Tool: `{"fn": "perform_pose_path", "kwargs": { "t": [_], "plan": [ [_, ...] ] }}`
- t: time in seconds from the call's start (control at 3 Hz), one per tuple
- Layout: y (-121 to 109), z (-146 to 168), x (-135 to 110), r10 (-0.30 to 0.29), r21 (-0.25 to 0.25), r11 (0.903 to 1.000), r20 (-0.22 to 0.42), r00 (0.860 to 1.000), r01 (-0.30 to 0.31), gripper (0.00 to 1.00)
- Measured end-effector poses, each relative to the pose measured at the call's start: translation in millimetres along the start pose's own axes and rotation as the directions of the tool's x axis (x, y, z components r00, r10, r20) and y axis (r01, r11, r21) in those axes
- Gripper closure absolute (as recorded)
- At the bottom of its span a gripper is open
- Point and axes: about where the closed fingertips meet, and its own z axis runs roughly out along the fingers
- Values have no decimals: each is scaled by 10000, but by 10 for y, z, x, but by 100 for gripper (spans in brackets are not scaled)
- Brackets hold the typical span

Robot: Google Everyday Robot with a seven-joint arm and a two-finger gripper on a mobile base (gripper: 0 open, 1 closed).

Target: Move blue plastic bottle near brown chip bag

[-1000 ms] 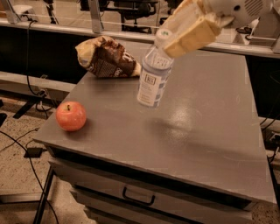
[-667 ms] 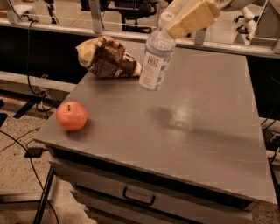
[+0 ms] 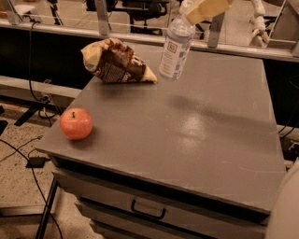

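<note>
Over the past second the bottle (image 3: 175, 47) has climbed in the camera view and travelled toward the far side of the surface (image 3: 219, 140), where the chip bag (image 3: 117, 62) lies. It was lower and nearer the middle; now its bottom end sits just beside the bag's right-hand tip as seen from here. It hangs tilted, with its top leaning to the right of the picture. The claw (image 3: 198, 11) is clenched on the bottle's top end and carries it clear of the surface, as the soft shadow on the grey top below suggests. By my reading the carry is well along, yet the bottle is not set down, so the task remains unfinished. The apple (image 3: 76, 123) rests at the near left corner, well apart from both. Much of the claw is cut off by the upper edge of the picture, and the arm behind it is out of sight. The bottle's cap is hidden in the grip, the label print cannot be read, and how far behind the bag's tip the bottle hangs cannot be told.
</note>
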Motion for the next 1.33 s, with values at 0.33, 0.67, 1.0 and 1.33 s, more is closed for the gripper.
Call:
{"fn": "perform_pose_path", "kwargs": {
  "t": [0.33,0.67,1.0,1.33],
  "plan": [
    [-168,-29,262,1060,355,9938,-193,9942,-1052,100],
    [-220,30,493,2144,538,9754,-101,9767,-2136,100],
    [-270,242,606,2959,680,9529,74,9552,-2957,100],
    [-299,447,601,3285,694,9419,139,9444,-3286,100]
  ]
}}
